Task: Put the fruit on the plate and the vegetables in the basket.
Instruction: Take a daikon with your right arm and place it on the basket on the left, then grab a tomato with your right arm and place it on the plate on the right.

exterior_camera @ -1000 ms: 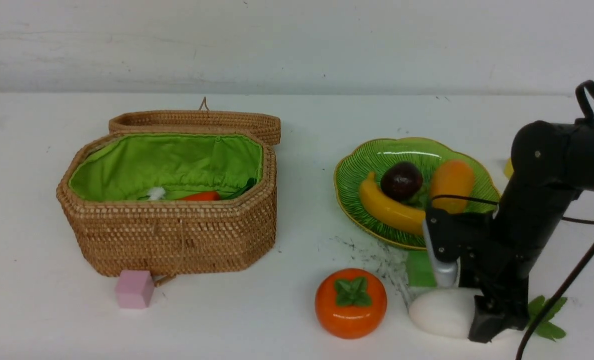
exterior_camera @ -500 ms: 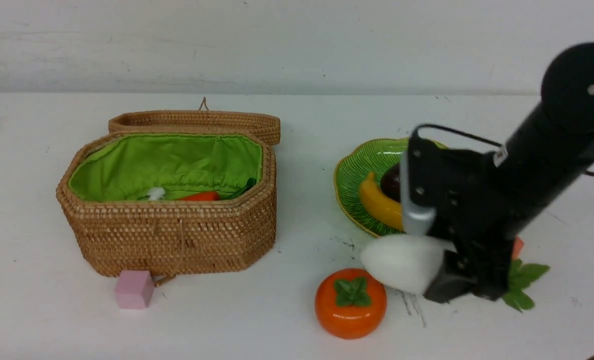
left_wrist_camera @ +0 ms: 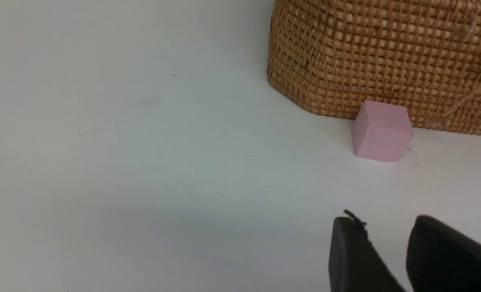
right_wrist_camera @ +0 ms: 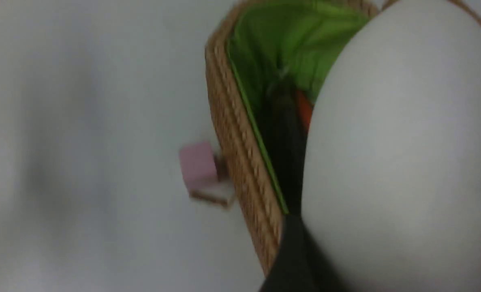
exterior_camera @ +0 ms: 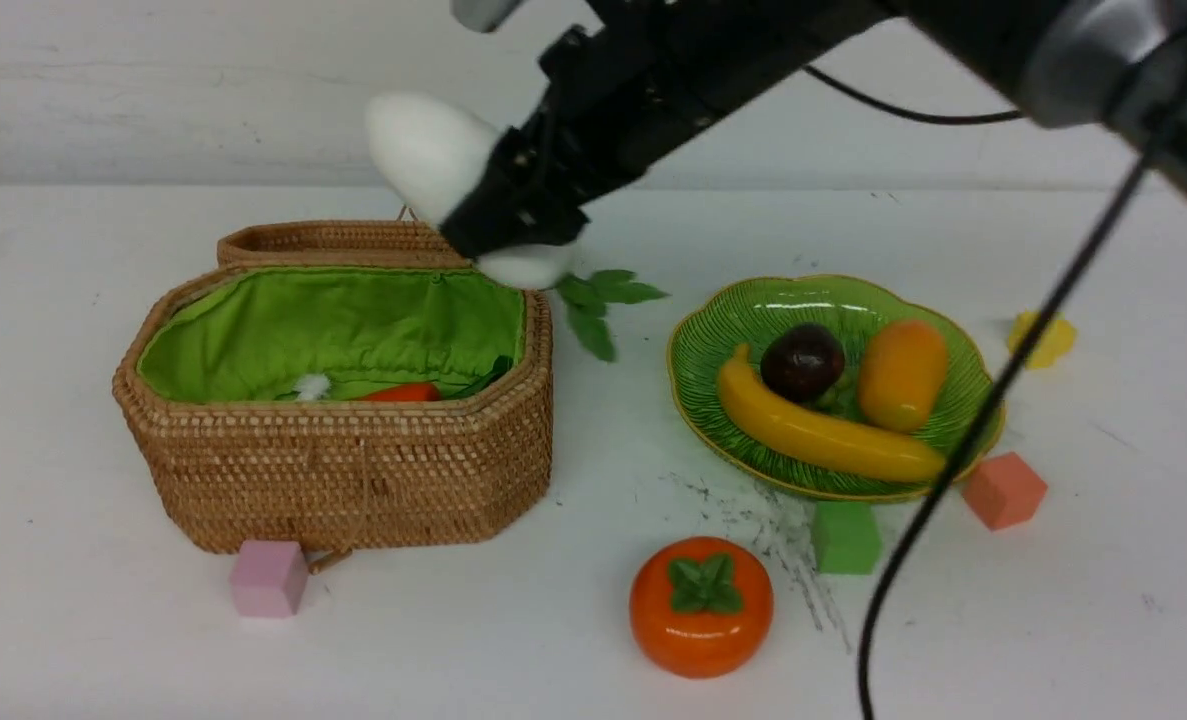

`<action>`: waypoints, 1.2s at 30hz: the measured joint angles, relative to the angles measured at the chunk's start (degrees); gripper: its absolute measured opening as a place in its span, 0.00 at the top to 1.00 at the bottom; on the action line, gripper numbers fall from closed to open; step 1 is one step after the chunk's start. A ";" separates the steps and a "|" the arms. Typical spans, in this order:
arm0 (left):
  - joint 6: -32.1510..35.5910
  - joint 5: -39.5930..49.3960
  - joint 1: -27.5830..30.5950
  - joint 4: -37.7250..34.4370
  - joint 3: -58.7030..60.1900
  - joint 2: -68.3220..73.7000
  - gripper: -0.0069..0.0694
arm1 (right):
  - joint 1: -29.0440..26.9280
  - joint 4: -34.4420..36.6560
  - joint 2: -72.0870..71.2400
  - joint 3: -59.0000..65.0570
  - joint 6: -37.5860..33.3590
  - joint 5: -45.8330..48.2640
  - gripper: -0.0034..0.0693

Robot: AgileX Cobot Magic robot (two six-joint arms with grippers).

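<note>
My right gripper (exterior_camera: 513,215) is shut on the white radish (exterior_camera: 431,148) and holds it in the air above the back right corner of the open wicker basket (exterior_camera: 353,470). The radish's green leaves (exterior_camera: 603,300) hang beside the basket's right edge. The radish (right_wrist_camera: 402,162) fills the right wrist view, over the green lining. A red-orange pepper (exterior_camera: 403,392) lies in the basket. The green plate (exterior_camera: 698,330) holds the banana (exterior_camera: 813,430), the dark purple fruit (exterior_camera: 801,362) and the mango (exterior_camera: 901,372). The persimmon (exterior_camera: 701,605) sits on the table in front of the plate. My left gripper (left_wrist_camera: 386,227) is open and empty, low over the table near the basket (left_wrist_camera: 386,52). I cannot make out the eggplant.
A pink cube (exterior_camera: 268,578) sits at the basket's front, also seen in the left wrist view (left_wrist_camera: 381,130). A green cube (exterior_camera: 845,537) and an orange-red cube (exterior_camera: 1003,490) stand in front of the plate, and a yellow piece (exterior_camera: 1043,338) lies to its right. The right arm's cable (exterior_camera: 953,470) hangs across the plate.
My right gripper lifted the radish off the table near the persimmon and carried it up and left to above the basket. The plate and the cubes near it are uncovered.
</note>
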 joint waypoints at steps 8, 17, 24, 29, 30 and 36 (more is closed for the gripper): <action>0.00 0.00 0.00 0.00 0.00 0.00 0.63 | 4.13 0.05 14.74 -10.09 0.20 -13.87 0.21; 0.00 0.00 0.00 0.00 0.00 0.00 0.62 | 6.23 -3.06 15.75 -10.61 0.20 -12.61 0.05; 0.00 0.00 0.00 0.00 0.00 0.00 0.62 | 6.12 -3.37 14.23 -10.61 0.24 -10.03 0.04; 0.00 0.00 0.00 0.00 0.00 0.00 0.61 | 5.83 -3.47 10.35 -10.32 0.24 -8.77 0.05; 0.00 0.00 0.00 0.00 0.00 0.00 0.61 | 5.63 -3.47 9.43 -9.91 0.24 -8.41 0.06; 0.00 0.00 0.00 0.05 0.00 0.00 0.60 | 2.12 -3.41 -3.76 3.06 2.08 -3.20 0.09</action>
